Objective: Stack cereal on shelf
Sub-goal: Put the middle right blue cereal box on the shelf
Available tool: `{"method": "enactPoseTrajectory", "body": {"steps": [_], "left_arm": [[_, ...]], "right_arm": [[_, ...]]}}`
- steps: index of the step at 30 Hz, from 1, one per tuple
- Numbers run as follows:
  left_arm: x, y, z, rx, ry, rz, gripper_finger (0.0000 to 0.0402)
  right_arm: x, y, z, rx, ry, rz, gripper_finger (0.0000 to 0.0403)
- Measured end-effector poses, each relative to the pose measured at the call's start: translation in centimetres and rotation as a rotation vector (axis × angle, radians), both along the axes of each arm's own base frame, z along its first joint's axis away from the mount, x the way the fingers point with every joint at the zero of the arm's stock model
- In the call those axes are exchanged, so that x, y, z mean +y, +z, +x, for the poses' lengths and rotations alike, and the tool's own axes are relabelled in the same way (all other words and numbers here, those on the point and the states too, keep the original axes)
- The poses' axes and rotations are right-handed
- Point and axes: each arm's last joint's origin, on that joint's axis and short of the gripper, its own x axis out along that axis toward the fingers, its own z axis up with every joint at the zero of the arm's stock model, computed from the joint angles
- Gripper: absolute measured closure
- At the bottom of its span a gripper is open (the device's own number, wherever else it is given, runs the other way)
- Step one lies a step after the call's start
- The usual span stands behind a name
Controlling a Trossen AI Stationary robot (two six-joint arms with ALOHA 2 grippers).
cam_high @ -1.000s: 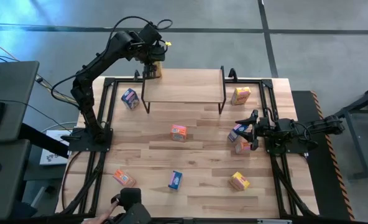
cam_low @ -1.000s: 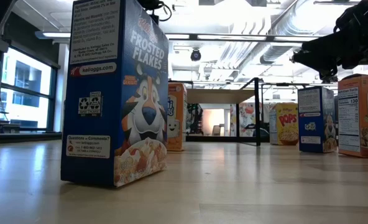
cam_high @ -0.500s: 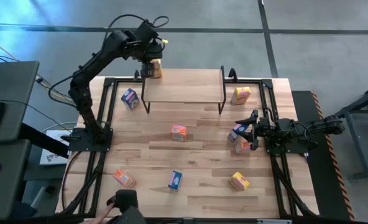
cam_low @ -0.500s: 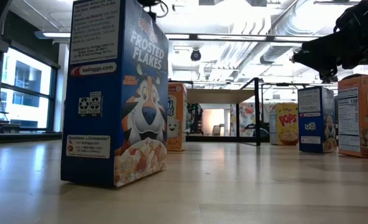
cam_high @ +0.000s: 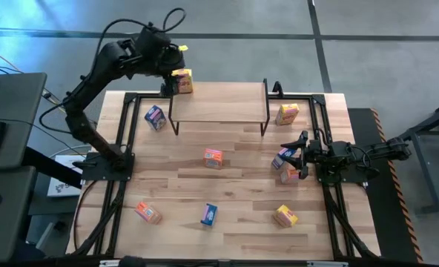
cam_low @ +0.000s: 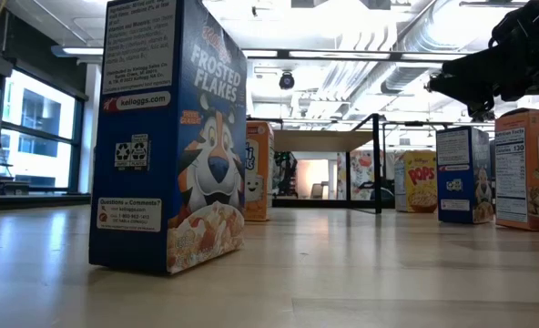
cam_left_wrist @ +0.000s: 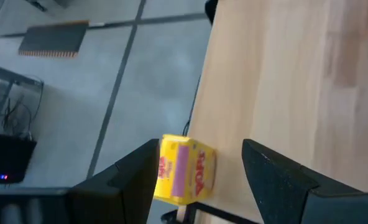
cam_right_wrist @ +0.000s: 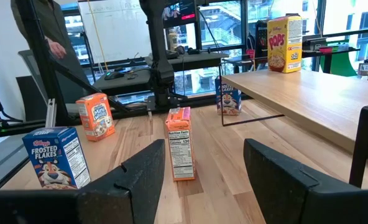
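A yellow cereal box [cam_high: 183, 80] stands upright on the far left corner of the shelf [cam_high: 218, 104], a wood plank on thin black legs. My left gripper [cam_high: 167, 80] hangs open just left of and above that box. In the left wrist view the box [cam_left_wrist: 185, 172] shows beyond the fingers, apart from them. My right gripper [cam_high: 299, 156] rests open at the table's right side, beside a blue box [cam_high: 282, 157] and an orange one [cam_high: 288, 175]. Several more boxes stand scattered on the tabletop.
On the tabletop stand a blue box [cam_high: 155, 116], an orange-red box [cam_high: 213, 157], a yellow box [cam_high: 286, 113], and along the near side an orange [cam_high: 148, 213], a blue [cam_high: 209, 214] and a yellow one [cam_high: 285, 216]. A person [cam_right_wrist: 44, 37] stands beyond the table.
My left gripper has drawn away from the yellow box, rising and going toward the table's left edge, and has tipped somewhat. The box has stayed upright on the shelf's far left corner.
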Motion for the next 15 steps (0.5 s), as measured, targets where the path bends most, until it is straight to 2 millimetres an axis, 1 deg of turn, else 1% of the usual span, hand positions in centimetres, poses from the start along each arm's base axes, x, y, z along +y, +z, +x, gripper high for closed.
{"method": "enactPoseTrajectory", "body": {"steps": [7,15], "left_arm": [[-1.9,0.7,-0.1,-0.08,0.021,-0.046,0.0181],[-3.9,0.7,0.9,-0.121,0.001,-0.105,0.0181]], "right_arm": [[0.0,0.0,0.0,0.0,0.0,0.0,0.0192],[0.0,0.0,0.0,0.0,0.0,0.0,0.0192]]}}
